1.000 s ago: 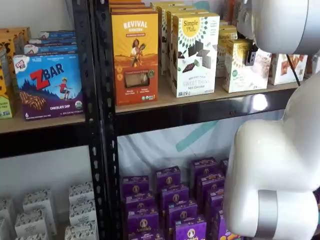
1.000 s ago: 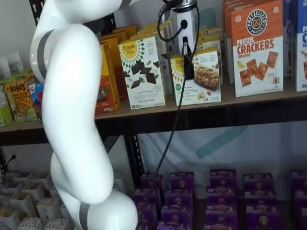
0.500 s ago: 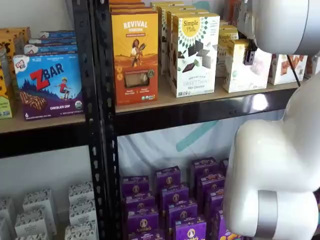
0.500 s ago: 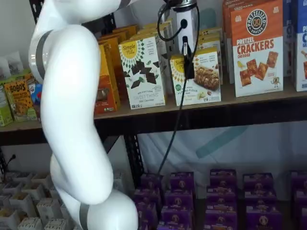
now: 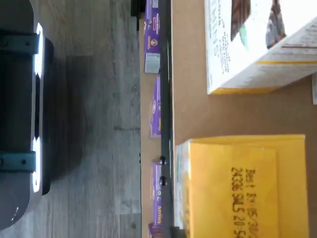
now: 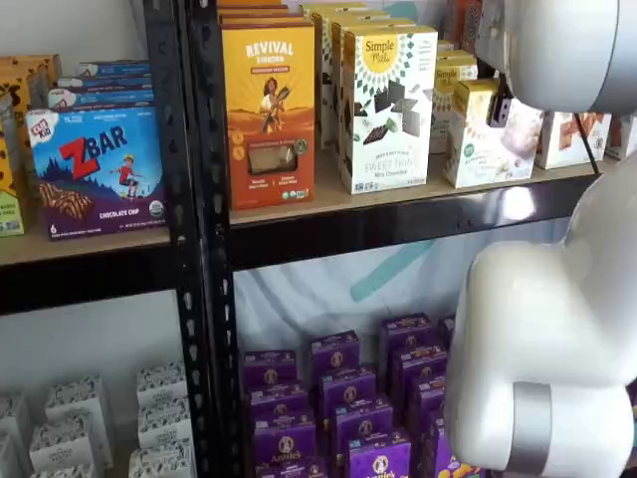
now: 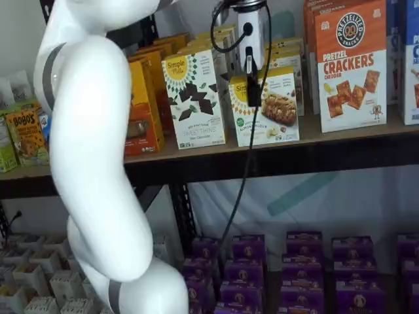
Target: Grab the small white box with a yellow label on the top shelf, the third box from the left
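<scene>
The small white box [image 7: 270,111], with a yellow sunburst and yellow top, stands on the top shelf [image 7: 216,154] beside the taller Simple Mills box [image 7: 194,98]. It is tilted, with one bottom corner slightly raised. My gripper [image 7: 252,91] comes down from above, and one black finger lies across the box's front face. The fingers are closed on the box. In a shelf view the box [image 6: 478,149] sits under my gripper [image 6: 500,112], partly behind the arm. In the wrist view the box's yellow top [image 5: 242,188] is close below, on the tan shelf board [image 5: 188,109].
The orange-and-white crackers box [image 7: 351,65] stands right of the small box and an orange Revival box [image 6: 269,110] stands further left. Purple boxes [image 7: 301,268] fill the lower level. My white arm [image 7: 98,163] stands before the shelves, with a black cable [image 7: 243,170] hanging down.
The small white box has tipped and shifted slightly left with the gripper on it. The arm has leaned a little the same way.
</scene>
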Robot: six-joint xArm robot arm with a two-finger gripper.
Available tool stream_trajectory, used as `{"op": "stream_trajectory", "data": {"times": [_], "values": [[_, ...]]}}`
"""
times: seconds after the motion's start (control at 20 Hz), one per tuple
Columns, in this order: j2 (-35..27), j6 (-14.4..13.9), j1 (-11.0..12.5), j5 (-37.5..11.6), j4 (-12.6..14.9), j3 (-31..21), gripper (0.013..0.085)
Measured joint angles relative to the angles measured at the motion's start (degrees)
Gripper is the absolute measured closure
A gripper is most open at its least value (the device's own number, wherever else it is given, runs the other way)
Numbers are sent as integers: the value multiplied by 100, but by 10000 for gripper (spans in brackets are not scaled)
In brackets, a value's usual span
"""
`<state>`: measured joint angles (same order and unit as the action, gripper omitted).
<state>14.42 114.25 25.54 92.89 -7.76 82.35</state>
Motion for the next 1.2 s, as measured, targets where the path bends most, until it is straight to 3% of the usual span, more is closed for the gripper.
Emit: {"op": "stream_trajectory", "data": {"times": [0.1,0.2,0.7,0.95,1.2], "values": [[56,24,26,-19,-17,-50,570],[90,44,47,-33,-33,-85,650],[286,81,176,691,-164,64,650],[756,171,313,908,-233,-253,650],[1489,266,428,900,-269,-894,650]]}}
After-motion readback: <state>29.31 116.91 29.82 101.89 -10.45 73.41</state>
